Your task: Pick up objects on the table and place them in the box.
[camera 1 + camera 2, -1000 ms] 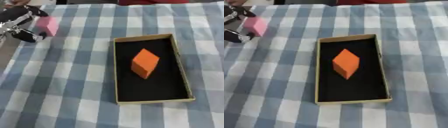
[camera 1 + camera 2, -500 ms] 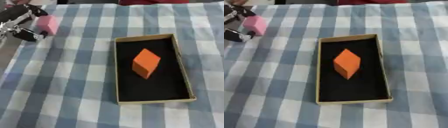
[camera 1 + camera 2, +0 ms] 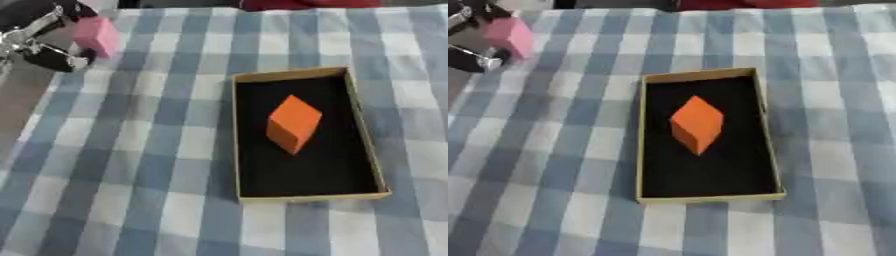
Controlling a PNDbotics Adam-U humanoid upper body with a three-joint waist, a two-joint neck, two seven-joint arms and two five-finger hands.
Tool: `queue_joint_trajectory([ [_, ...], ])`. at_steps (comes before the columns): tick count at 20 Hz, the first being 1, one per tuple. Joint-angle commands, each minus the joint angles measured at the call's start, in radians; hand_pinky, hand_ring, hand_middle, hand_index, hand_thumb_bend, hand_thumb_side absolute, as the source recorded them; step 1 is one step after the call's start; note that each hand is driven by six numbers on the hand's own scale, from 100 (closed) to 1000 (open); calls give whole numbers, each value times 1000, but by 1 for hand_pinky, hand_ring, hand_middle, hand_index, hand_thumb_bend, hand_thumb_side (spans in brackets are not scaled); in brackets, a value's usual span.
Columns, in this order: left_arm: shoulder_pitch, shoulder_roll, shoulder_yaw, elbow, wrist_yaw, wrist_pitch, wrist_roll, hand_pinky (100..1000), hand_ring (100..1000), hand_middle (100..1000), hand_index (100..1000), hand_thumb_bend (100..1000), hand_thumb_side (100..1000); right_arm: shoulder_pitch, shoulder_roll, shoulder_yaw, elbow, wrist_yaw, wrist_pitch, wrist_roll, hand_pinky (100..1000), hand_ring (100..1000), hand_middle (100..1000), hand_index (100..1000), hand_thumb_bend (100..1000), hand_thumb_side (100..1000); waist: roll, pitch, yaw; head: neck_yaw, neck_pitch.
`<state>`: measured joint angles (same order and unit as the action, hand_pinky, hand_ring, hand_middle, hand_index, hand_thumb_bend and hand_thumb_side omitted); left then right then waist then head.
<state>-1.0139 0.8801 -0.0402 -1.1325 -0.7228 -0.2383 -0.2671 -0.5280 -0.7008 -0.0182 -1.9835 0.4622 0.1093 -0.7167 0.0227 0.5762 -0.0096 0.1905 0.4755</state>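
My left hand [image 3: 39, 37] is at the far left of the table with its black fingers curled round a pink block [image 3: 96, 35], thumb below it and fingers above. The block appears lifted off the cloth. A shallow cardboard box [image 3: 302, 197] with a black inside lies right of the middle. In it rests an orange block [image 3: 293, 122], flat but turned at an angle. The hand and the pink block are well to the left of the box and farther back. My right hand shows in neither view.
A blue and white checked cloth [image 3: 140, 165] covers the table. At the left the cloth ends and a grey-brown surface [image 3: 17, 100] shows. Something red [image 3: 745, 3] lies at the far edge.
My left hand has moved the pink block a little upward in the picture, up off the table. The box and orange block have stayed put.
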Motion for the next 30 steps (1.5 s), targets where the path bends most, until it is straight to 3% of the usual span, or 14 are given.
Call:
queue_joint_trajectory([
  [1, -22, 32, -2, -32, 13, 0, -8, 657, 734, 625, 789, 188, 100, -8, -34, -11, -16, 0, -2, -3, 782, 739, 714, 792, 124, 1000, 0, -38, 4, -7, 12],
  [5, -23, 28, -51, -106, 54, -35, -44, 654, 734, 626, 787, 167, 114, 7, -26, -13, -16, 4, 0, -2, 782, 739, 716, 792, 132, 1000, 0, -80, 20, -24, 63],
  [8, -12, 28, -65, -165, 77, -25, -76, 651, 730, 623, 783, 184, 100, 12, -19, -14, -16, 7, -1, 0, 782, 739, 717, 793, 117, 1000, 1, -107, 27, -26, 91],
  [10, -3, 26, -78, -200, 95, -21, -90, 648, 727, 621, 781, 172, 100, 16, -14, -14, -16, 9, -1, 1, 783, 739, 718, 793, 114, 1000, 2, -126, 31, -30, 106],
  [11, 3, 26, -85, -217, 105, -21, -97, 650, 729, 622, 782, 221, 150, 18, -12, -14, -16, 10, -1, 2, 783, 740, 719, 793, 131, 1000, 3, -135, 34, -33, 113],
  [12, 10, 27, -94, -236, 116, -21, -104, 650, 729, 623, 781, 179, 100, 21, -10, -15, -16, 11, -1, 3, 783, 740, 719, 793, 112, 1000, 3, -146, 36, -36, 121],
  [19, 59, 18, -147, -348, 188, -4, -152, 639, 719, 610, 769, 166, 100, 42, 10, -15, -16, 18, 2, 12, 782, 741, 721, 794, 107, 1000, 10, -214, 45, -58, 169],
  [25, 83, -6, -198, -430, 213, 18, -172, 633, 714, 605, 761, 169, 100, 51, 29, -11, -16, 21, 4, 24, 780, 740, 722, 794, 104, 1000, 23, -264, 48, -74, 224],
  [30, 94, -31, -233, -472, 225, 23, -183, 625, 707, 597, 755, 165, 100, 58, 44, -8, -16, 21, 3, 31, 779, 740, 723, 793, 102, 1000, 30, -298, 46, -90, 251],
])
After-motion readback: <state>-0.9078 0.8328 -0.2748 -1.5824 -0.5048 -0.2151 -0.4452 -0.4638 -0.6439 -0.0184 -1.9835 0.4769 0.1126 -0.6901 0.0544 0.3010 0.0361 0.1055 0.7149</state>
